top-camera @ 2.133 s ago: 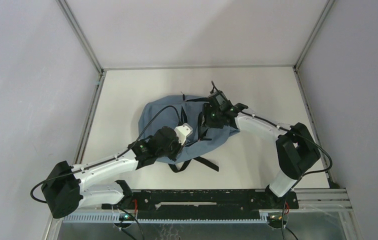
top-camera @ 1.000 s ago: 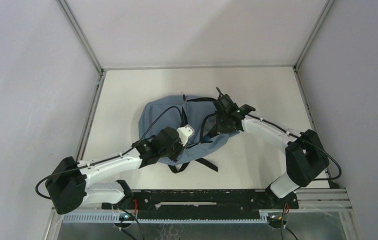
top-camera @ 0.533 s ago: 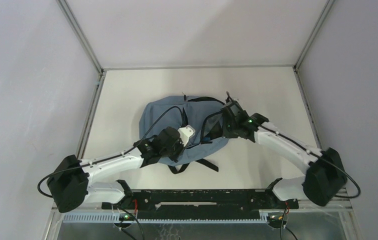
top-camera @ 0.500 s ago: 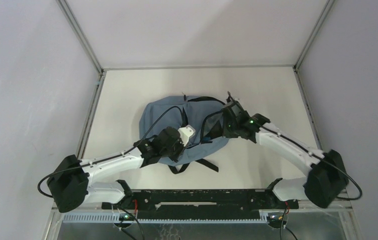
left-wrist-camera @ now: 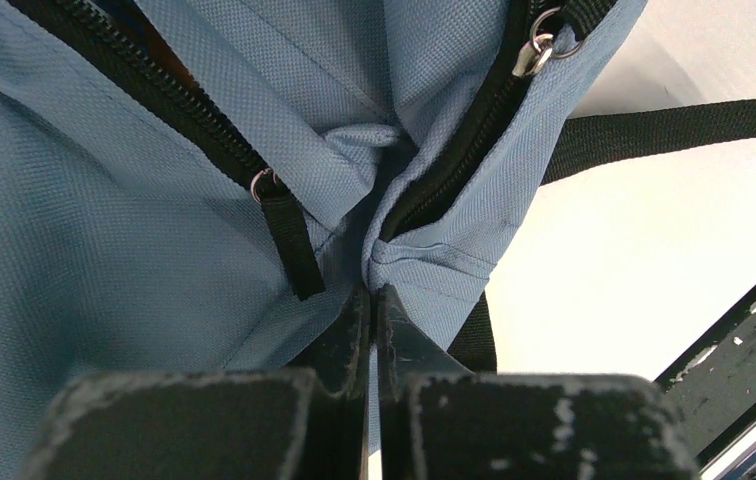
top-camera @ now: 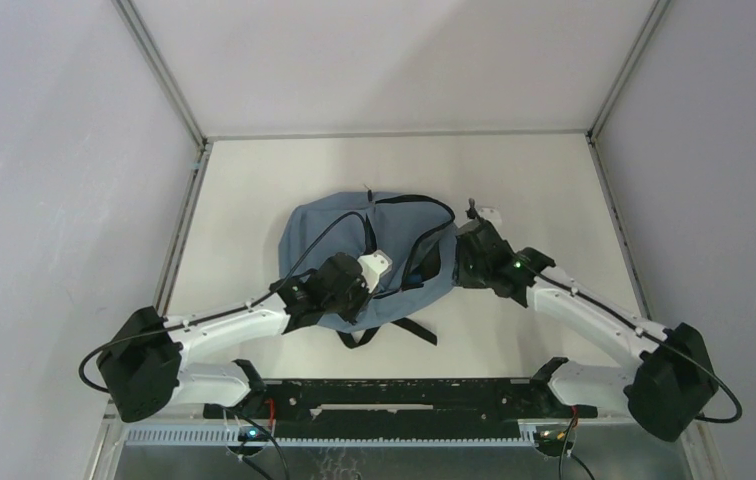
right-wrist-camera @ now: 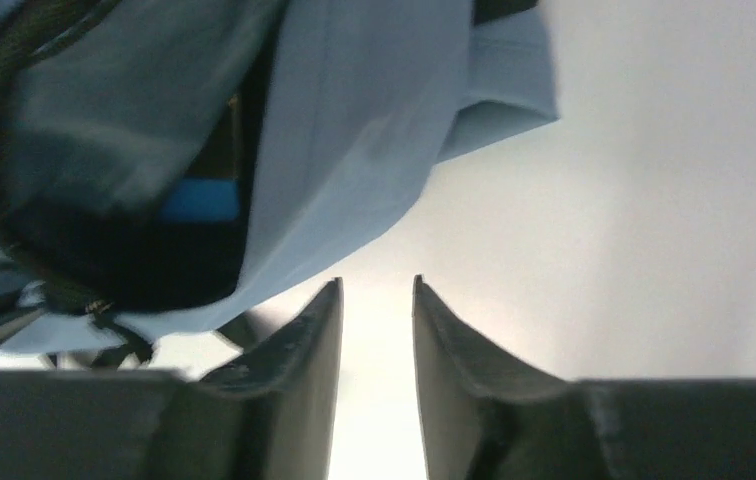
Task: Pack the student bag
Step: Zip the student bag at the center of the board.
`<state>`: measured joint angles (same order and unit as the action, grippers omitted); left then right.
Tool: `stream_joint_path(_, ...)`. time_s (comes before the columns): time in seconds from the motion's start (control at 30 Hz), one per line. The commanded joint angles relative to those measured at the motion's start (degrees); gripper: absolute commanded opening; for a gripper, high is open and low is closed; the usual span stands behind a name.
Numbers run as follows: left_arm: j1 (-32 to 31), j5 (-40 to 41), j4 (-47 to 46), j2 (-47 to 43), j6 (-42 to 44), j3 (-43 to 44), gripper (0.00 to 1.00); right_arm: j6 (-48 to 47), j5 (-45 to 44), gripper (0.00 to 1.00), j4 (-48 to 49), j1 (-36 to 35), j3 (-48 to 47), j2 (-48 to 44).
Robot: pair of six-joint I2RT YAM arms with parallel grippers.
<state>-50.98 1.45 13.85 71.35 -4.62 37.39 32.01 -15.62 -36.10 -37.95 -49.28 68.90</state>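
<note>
The student bag (top-camera: 339, 235) lies flat on the table, blue-grey with black straps. My left gripper (top-camera: 362, 292) is shut on a fold of the bag's fabric near its front edge. In the left wrist view the jaws (left-wrist-camera: 374, 295) pinch blue cloth just below two black zips with metal pulls (left-wrist-camera: 264, 185). My right gripper (top-camera: 457, 262) is open and empty at the bag's right edge. In the right wrist view its jaws (right-wrist-camera: 377, 285) stand a little apart over bare table. The bag's open mouth (right-wrist-camera: 144, 240) is dark, with something bright blue (right-wrist-camera: 199, 200) inside.
A black strap (left-wrist-camera: 674, 120) trails off the bag over the white table toward the near edge. Metal frame rails (top-camera: 179, 240) line the table's sides. The black base bar (top-camera: 404, 395) runs along the near edge.
My right arm has swung right and nearer, from the bag's top right corner to its right edge. The bag's right side has dropped a little. The left arm has hardly moved.
</note>
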Motion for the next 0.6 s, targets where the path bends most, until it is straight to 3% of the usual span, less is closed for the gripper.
stream_joint_path(0.0,0.18,-0.66,1.09,0.28,-0.95,3.13,0.0,-4.38,9.86,0.48,10.32,-1.09,1.56,-7.86)
stream_joint_path(0.1,0.22,-0.79,1.1,0.37,-1.01,3.21,0.0,-6.4,19.29,0.6,13.51,-0.75,2.17,-9.61)
stream_joint_path(0.27,0.22,-1.0,1.06,0.88,-0.97,3.43,0.0,-5.48,31.41,0.61,17.7,-0.67,2.17,-6.26)
stream_joint_path(0.57,0.23,-1.01,1.36,0.64,-0.92,3.31,0.0,-4.89,36.0,0.63,19.57,-1.04,2.11,1.03)
